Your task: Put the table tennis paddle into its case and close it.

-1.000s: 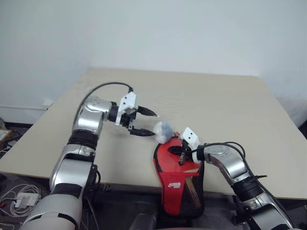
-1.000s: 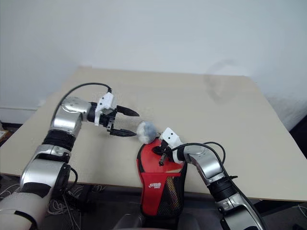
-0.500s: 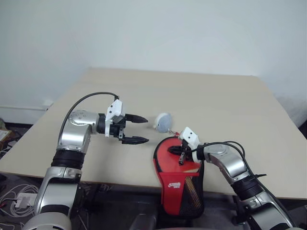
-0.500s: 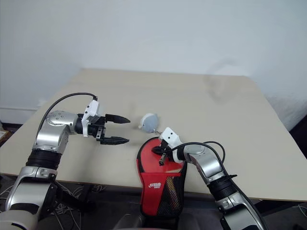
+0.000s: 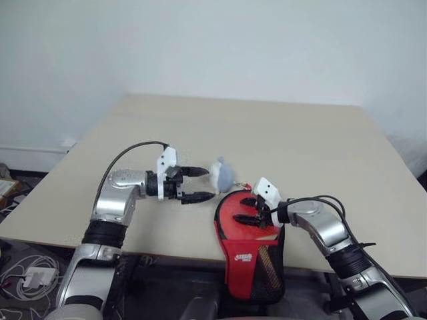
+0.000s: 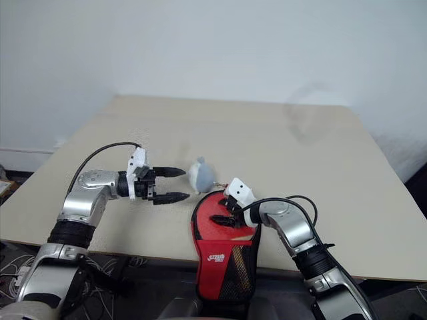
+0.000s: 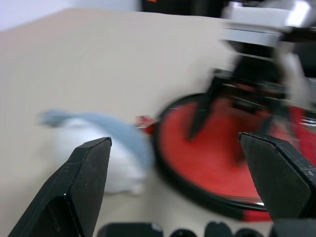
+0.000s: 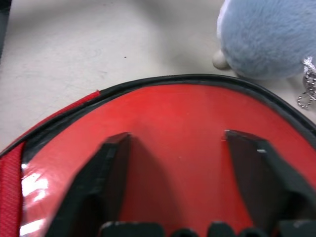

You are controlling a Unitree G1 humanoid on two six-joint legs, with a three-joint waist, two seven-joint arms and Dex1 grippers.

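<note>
Shifted fluffy wad (image 5: pixel 222 173), probably touching case (image 5: pixel 250 257)

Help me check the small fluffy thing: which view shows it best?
The right wrist view: the pale blue plush toy shows its fur and a bead chain. The left wrist view blurs it; the head views show it small beside the case.

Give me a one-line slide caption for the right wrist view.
Open right gripper poised over the paddle's red rubber face, with a pale blue plush keychain lying on the table just beyond the rim.
</note>
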